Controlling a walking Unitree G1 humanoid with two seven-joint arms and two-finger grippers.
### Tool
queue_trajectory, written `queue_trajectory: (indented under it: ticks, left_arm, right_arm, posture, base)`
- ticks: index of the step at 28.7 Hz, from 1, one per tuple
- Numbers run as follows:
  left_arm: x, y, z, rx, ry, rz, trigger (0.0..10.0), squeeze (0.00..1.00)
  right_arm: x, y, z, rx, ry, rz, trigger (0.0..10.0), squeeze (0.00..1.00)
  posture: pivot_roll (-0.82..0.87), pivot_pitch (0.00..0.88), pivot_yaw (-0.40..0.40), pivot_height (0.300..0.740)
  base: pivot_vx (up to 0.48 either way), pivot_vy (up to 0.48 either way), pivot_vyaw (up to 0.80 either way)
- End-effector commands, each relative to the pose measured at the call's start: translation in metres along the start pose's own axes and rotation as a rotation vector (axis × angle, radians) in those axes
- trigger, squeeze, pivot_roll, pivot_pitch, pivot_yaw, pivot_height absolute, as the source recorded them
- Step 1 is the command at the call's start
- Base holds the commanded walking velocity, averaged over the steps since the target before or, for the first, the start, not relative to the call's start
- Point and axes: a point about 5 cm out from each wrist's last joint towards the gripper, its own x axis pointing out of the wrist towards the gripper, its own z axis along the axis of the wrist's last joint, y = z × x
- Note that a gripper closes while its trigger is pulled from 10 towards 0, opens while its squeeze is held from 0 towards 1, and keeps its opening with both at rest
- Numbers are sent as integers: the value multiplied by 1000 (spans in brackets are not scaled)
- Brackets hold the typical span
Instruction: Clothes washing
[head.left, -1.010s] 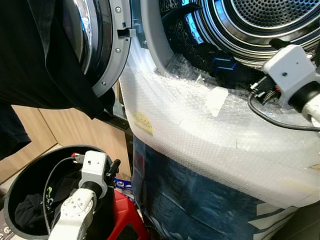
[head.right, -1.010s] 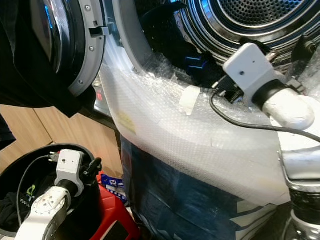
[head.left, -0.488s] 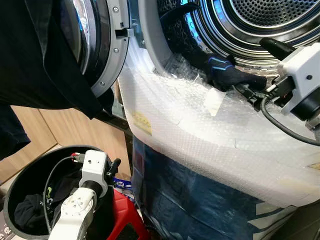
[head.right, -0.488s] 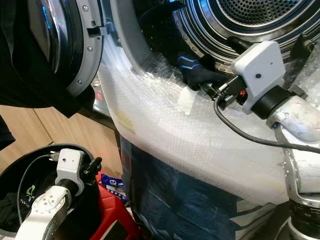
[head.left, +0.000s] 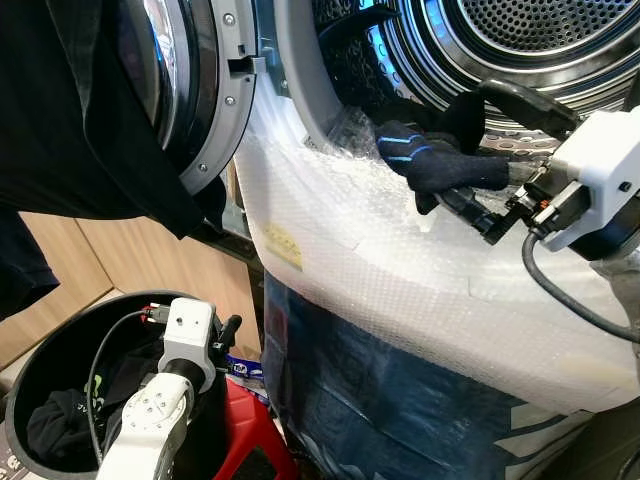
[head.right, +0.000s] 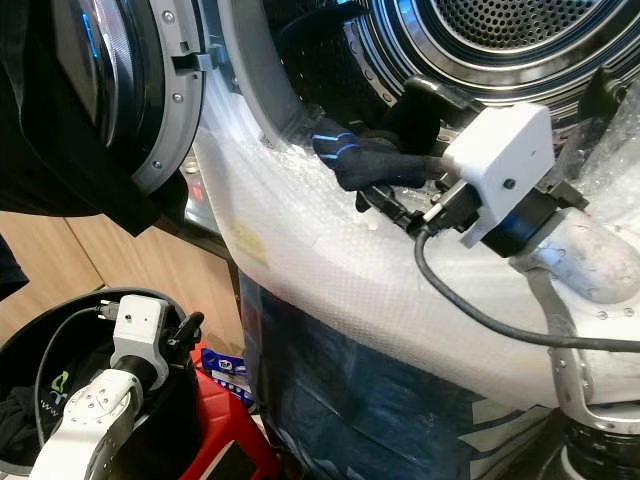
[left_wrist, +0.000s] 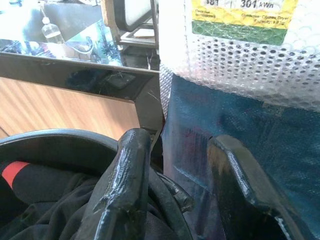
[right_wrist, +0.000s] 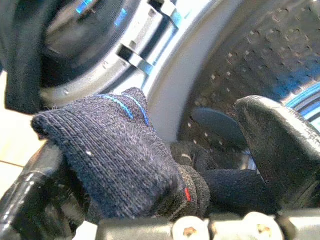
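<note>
A dark sock (head.left: 435, 165) with blue stripes hangs at the mouth of the washing machine drum (head.left: 540, 30), just above the bubble-wrapped front. My right gripper (head.left: 455, 150) is open around it, one finger above and one below; the right wrist view has the sock (right_wrist: 115, 145) bunched between the fingers. Low on the left, my left gripper (head.left: 228, 335) hovers open over the rim of a black laundry basket (head.left: 40, 345), which holds dark clothes (head.left: 55, 420). Nothing sits between its fingers (left_wrist: 130, 165).
The round machine door (head.left: 215, 90) stands swung open at the left, with a black garment (head.left: 70, 120) draped over it. Bubble wrap (head.left: 400, 270) covers the machine's front above a blue panel. A red stool (head.left: 250, 430) stands between basket and machine.
My right gripper has moved and turned at the drum mouth, and the sock there has shifted to the left. The left arm has stayed where it was.
</note>
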Motion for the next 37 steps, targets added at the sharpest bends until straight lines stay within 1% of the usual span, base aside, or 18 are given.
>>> queue_trajectory:
  ticks: [1, 2, 3, 26, 32, 36, 37]
  left_arm:
    - [1, 2, -1, -9, 5, 2, 10000, 0]
    - [1, 2, -1, -8, 5, 3, 10000, 0]
    - [1, 2, -1, -8, 5, 5, 10000, 0]
    - [-2, 5, -5, -4, 12, 27, 10000, 0]
    - [-2, 6, -5, -7, 10, 29, 10000, 0]
    - [0, 6, -4, -5, 8, 28, 10000, 0]
    - [0, 6, -4, -5, 8, 28, 10000, 0]
  right_arm:
    - [2, 3, 4, 10, -47, 33, 1255, 0]
    - [4, 4, 4, 20, -62, 36, 1255, 0]
    - [5, 4, 4, 28, -71, 42, 0, 0]
    - [22, 6, -6, 67, -121, 51, 0, 0]
    - [32, 5, -7, 76, -151, 61, 0, 0]
    - [51, 8, -4, 98, -209, 128, 0, 0]
    - [51, 8, -4, 98, -209, 128, 0, 0]
  posture:
    - [131, 72, 36, 740]
    - [131, 72, 35, 740]
    - [131, 72, 35, 740]
    - [148, 70, 25, 740]
    - [153, 68, 23, 740]
    - [147, 61, 26, 740]
    - [147, 61, 26, 740]
  base:
    - [0, 0, 0]
    - [0, 0, 0]
    - [0, 0, 0]
    - [0, 0, 0]
    - [0, 0, 0]
    - [0, 0, 0]
    - [0, 0, 0]
